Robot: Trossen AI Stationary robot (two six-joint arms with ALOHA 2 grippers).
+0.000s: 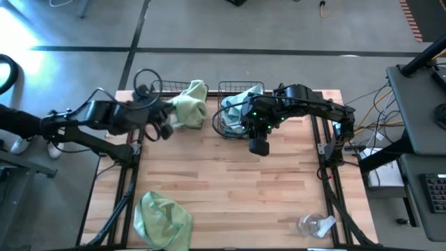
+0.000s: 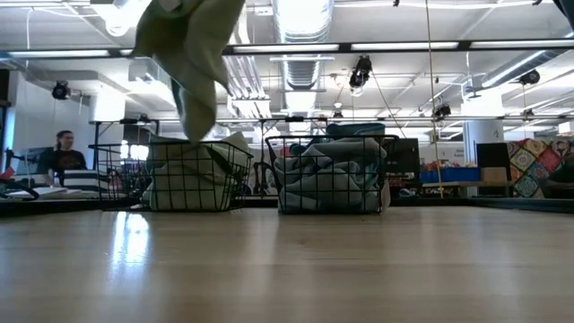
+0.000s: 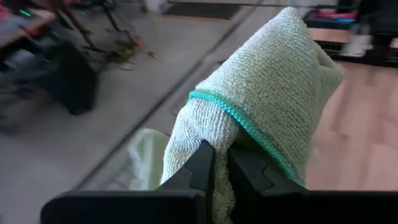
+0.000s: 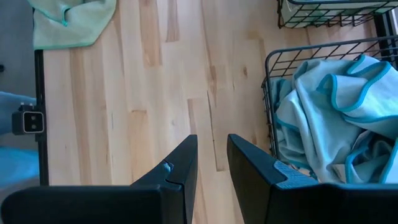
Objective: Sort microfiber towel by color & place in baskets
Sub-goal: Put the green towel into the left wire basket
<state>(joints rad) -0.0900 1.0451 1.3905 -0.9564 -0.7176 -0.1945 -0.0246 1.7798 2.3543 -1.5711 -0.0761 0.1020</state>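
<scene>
My left gripper (image 1: 166, 124) (image 3: 219, 155) is shut on a light green towel (image 1: 189, 104) (image 2: 193, 54), which hangs over the left basket (image 2: 197, 175); that basket holds green cloth. The right basket (image 1: 235, 111) (image 2: 332, 175) is filled with pale blue-grey towels (image 4: 329, 118). My right gripper (image 1: 259, 145) (image 4: 211, 155) hovers over bare table just near of the right basket, fingers a little apart and empty. Another green towel (image 1: 162, 219) (image 4: 68, 22) lies crumpled at the table's near left corner. My left gripper pinches the green towel between its two fingers (image 3: 200, 163) at a bunched fold beside the teal-stitched hem (image 3: 231, 115). Several layers bulge out past the fingertips. In the low view the cloth hangs slack, its lower end (image 2: 199, 126) just above the left basket's contents.
A clear plastic item (image 1: 315, 224) lies near the table's near right corner. The two baskets stand side by side at the far edge. Bare wood (image 1: 244, 181) spreads across the middle and near part of the table. A person (image 2: 63, 152) sits in the room beyond.
</scene>
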